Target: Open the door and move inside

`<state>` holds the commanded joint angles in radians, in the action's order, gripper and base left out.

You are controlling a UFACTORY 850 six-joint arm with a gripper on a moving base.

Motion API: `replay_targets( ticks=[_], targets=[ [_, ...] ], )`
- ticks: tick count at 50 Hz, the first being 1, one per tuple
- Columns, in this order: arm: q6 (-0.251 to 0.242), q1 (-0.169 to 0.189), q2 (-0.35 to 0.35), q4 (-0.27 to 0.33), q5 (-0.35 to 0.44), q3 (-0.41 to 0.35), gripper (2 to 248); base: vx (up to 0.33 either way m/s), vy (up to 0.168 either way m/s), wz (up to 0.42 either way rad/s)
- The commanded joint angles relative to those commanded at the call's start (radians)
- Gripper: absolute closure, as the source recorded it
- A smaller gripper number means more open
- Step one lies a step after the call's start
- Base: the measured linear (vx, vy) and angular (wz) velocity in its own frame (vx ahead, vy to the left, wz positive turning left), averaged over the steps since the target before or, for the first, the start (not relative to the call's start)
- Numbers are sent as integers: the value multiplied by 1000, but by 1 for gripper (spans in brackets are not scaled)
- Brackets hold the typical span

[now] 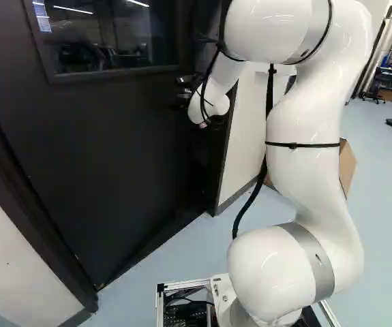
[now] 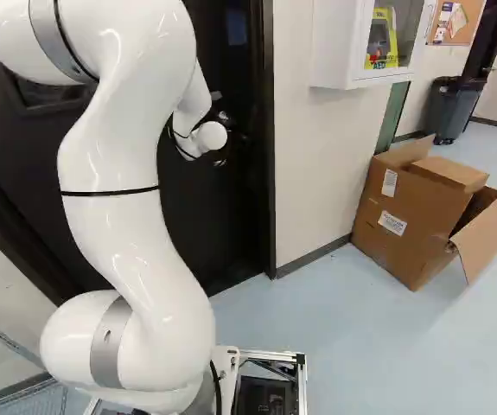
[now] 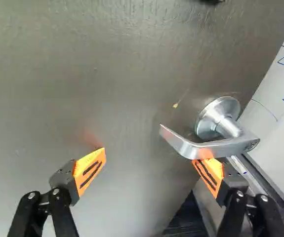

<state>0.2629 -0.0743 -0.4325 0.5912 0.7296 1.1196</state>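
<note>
Main risk, as judged: loss of the metal lever handle [image 3: 188, 148], set on the dark door [image 1: 114, 157] at the left of the left base view. Could slip past the lever on the next push, given contact or near contact on one side only and no clamp to keep hold. Might also skid along the slanting metal, or strain a finger, if driven hard from this angle. As for the door: seems ajar, to judge by the whiteboard [image 3: 267, 98] beyond its free edge in the wrist view; could swing back toward the latch if left without steady pressure. Could also knock the white arm [image 1: 308, 180] against the door frame [image 2: 266, 173], upper middle of the right base view, through driving ahead with too little opening. As for the gripper [image 3: 149, 154]: stands wide apart, with a broad gap between the orange pads [image 3: 90, 170] and bare door ahead of it. Holds nothing. Looks to rest against the lever with one pad, with its tip partly hidden by the metal; hard to tell whether in firm contact. Calls for gentle, steady pressure on the door, then a slow drive through, well clear of the frame.
</note>
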Motion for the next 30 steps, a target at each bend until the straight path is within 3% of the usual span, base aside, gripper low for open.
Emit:
replay_targets(
  ticks=[30],
  targets=[
    [0, -38, -147, 0, 0, 188, 3, 0, 0, 0]
  ],
)
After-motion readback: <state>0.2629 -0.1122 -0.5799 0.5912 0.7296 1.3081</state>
